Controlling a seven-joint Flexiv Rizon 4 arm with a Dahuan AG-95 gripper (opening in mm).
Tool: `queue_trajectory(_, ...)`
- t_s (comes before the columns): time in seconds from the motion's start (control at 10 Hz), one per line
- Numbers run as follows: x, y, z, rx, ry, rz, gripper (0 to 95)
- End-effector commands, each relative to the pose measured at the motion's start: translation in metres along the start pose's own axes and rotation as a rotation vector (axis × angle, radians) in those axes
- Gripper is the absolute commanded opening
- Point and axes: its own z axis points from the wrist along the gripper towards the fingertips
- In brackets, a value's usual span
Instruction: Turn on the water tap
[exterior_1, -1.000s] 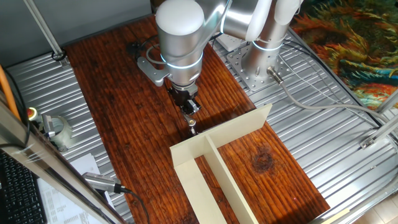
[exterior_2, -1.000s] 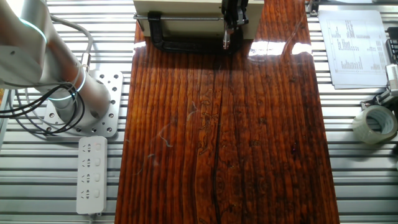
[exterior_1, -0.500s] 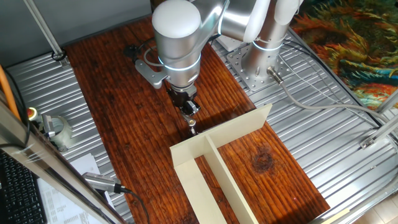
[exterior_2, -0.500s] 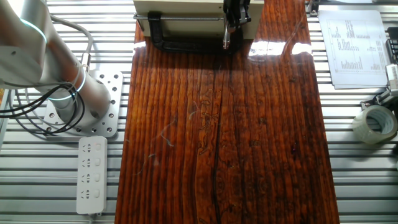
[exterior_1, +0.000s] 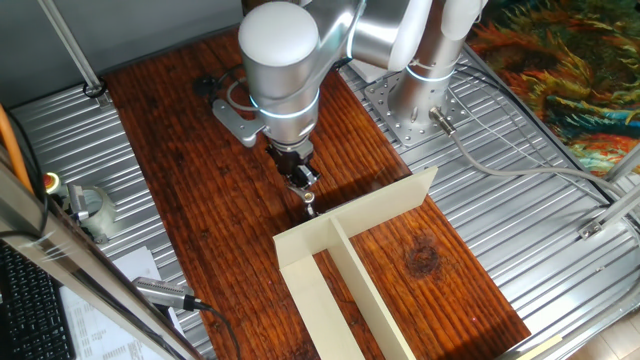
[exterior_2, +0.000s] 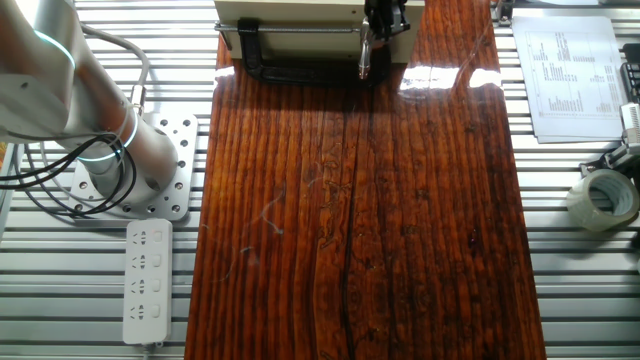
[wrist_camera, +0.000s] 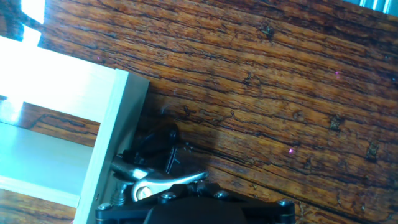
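The water tap (wrist_camera: 163, 182) is seen beside the divider wall (wrist_camera: 109, 140); the gripper (exterior_1: 303, 181) is clenched.

— Where is there room to pass over the tabletop (exterior_2: 360, 220)?

— The wide wooden stretch in the other fixed view lies bare, from the black C-clamp (exterior_2: 290, 70) all the way to the near edge.

— And what blocks the way?

— The cream divider walls (exterior_1: 345, 262) stand upright in a T just beside the water tap (exterior_1: 309, 206). In the hand view one wall (wrist_camera: 109, 134) rises right next to the tap's lever (wrist_camera: 163, 182), with the clamp's black body between them.

— Any free side at the tap?

— The side away from the walls is open wood. The pincer (exterior_1: 303, 181) hangs just above the tap, so that approach is taken.

— Off the board?

— The arm's base (exterior_2: 135, 160), a power strip (exterior_2: 147, 282) and a tape roll (exterior_2: 603, 200) sit on the metal slats.
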Motion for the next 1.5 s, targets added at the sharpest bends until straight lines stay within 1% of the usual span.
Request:
queue_trajectory(0.1, -0.003, 0.0, -0.001, 0.0, 0.0, -0.004, 0.0)
queue_trajectory(0.4, -0.007, 0.0, -0.001, 0.0, 0.003, -0.019, 0.0)
queue_trajectory(0.6, -0.01, 0.002, -0.002, 0.003, 0.004, -0.06, 0.0)
queue_trajectory(0.8, -0.011, 0.005, 0.0, 0.033, 0.007, -0.156, 0.0)
queue_trajectory(0.9, -0.011, 0.005, 0.0, 0.038, 0.006, -0.179, 0.0)
queue_trajectory(1.0, -0.011, 0.005, 0.0, 0.068, 0.011, -0.246, 0.0)
queue_trajectory(1.1, -0.012, 0.006, 0.0, 0.076, 0.013, -0.283, 0.0)
queue_trajectory(1.3, -0.012, 0.006, 0.001, 0.079, 0.011, -0.326, 0.0)
queue_trajectory(1.5, -0.013, 0.01, 0.003, 0.086, 0.0, -0.354, 0.0)
